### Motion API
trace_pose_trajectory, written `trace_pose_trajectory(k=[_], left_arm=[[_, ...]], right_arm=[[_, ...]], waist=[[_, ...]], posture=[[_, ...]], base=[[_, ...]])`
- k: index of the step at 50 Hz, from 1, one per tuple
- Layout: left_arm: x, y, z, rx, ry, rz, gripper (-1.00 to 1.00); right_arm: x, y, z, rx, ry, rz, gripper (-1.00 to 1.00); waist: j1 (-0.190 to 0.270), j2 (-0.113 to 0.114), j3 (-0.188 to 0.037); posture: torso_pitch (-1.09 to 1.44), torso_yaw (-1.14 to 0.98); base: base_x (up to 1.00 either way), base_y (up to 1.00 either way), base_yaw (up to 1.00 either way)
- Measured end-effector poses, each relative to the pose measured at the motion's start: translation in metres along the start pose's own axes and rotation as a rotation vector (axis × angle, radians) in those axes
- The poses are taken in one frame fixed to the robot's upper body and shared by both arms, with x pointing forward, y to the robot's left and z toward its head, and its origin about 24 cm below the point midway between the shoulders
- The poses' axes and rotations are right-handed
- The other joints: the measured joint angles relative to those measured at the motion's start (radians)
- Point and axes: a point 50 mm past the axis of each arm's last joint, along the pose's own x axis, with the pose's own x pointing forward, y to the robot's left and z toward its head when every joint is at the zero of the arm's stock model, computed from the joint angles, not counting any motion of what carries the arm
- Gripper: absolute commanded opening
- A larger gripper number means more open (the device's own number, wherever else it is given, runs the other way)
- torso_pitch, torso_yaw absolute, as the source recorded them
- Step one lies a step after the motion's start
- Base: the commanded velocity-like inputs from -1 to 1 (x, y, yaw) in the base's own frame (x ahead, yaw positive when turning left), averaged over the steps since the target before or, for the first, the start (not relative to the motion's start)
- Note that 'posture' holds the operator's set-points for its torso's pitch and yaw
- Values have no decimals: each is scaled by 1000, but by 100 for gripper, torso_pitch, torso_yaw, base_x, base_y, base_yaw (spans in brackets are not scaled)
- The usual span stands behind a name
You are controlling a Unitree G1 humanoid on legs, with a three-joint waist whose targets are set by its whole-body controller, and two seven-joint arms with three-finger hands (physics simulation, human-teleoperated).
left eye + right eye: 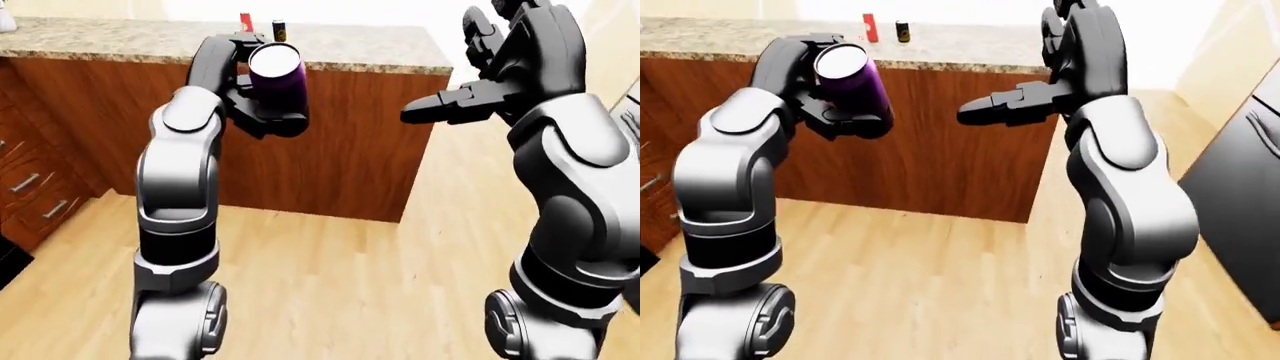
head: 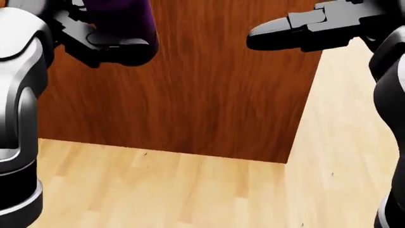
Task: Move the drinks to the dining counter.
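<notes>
No lettering, label, brand or number can be read anywhere: the purple can (image 1: pixel 852 81) shows a plain side, and the red can (image 1: pixel 870 28) and dark can (image 1: pixel 903 31) are too small to read.

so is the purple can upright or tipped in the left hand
Tipped: the purple can leans, its pale top facing the camera, the left hand closed round it.

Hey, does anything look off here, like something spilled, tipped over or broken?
Nothing stands out. The left robot hand holds the purple can slightly tilted, nothing spilling. Two small drinks stand upright on the granite counter.
</notes>
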Motion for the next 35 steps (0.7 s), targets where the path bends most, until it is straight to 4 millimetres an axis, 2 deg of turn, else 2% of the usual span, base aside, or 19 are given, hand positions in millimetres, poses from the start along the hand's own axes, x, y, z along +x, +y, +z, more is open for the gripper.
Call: trace_pose_trajectory(k=[2,4,8,10,11,13,15,18,21,22,26,29,31,32,33,34,35], left_arm=[[2,-5,-1,1,15,-23,-100],[2,-9,1,2,8,-45,-100],[0,-5,4,1,-10,-33,-100],[1,-2,-2,-3,14,-17,-100],[2,-1,-7,-5,39,-11,-100],[1,1,-10,-6,59,-2,-100],[1,1,-3,-2,37,0,-100],[-1,1,9,7,-18,-4,-100],[-2,-1,19,14,-60,-11,-100],[-2,-4,17,14,-60,-22,-100],[2,-13,6,13,-5,-67,-100],[1,-8,8,9,-12,-50,-100],[0,-6,12,10,-28,-37,-100],[0,-4,13,11,-36,-31,-100],[-1,-2,13,12,-37,-25,-100],[-1,-2,7,9,-18,-22,-100],[0,1,1,6,9,-14,-100]], right_arm=[[0,-4,-1,-1,9,-21,100],[0,-8,3,-13,-9,-46,100],[-1,-4,10,-56,-57,-50,100],[1,0,5,-55,-32,-33,100],[2,2,0,-51,-7,-19,100],[2,4,-2,-50,9,-2,100],[1,1,3,-51,-15,-11,100],[0,-3,9,-53,-53,-36,100],[0,-6,13,-56,-71,-55,100],[-1,-8,10,-57,-65,-63,100],[0,-12,3,-55,-18,-82,100],[-1,-10,9,-53,-46,-75,100],[-1,-9,10,-52,-58,-71,100],[0,-8,11,-51,-61,-68,100],[-1,-6,9,-46,-57,-62,100],[-1,-3,5,-43,-40,-50,100],[1,0,1,-40,-17,-30,100]], waist=[[-8,-8,-3],[-9,-28,0],[11,-84,29],[23,-115,38],[29,-130,51],[39,-143,64],[43,-139,53],[50,-136,25],[43,-159,3],[37,-146,8],[23,-145,-3],[12,-121,-4],[10,-95,-14],[20,-66,-16],[29,-65,5],[32,-58,37],[40,-41,48]], posture=[[0,0],[0,0],[0,0],[0,0],[0,0],[0,0],[0,0],[0,0],[0,0],[0,0],[0,0],[0,0],[0,0],[0,0],[0,0],[0,0],[0,0]], base=[[0,0,-48],[0,0,0],[0,0,0],[55,0,0],[94,0,0],[100,0,0],[100,0,0],[100,0,0],[100,0,0],[100,0,0],[100,0,0],[100,0,0],[100,0,0],[100,0,0],[98,0,0],[79,0,0],[70,0,0]])
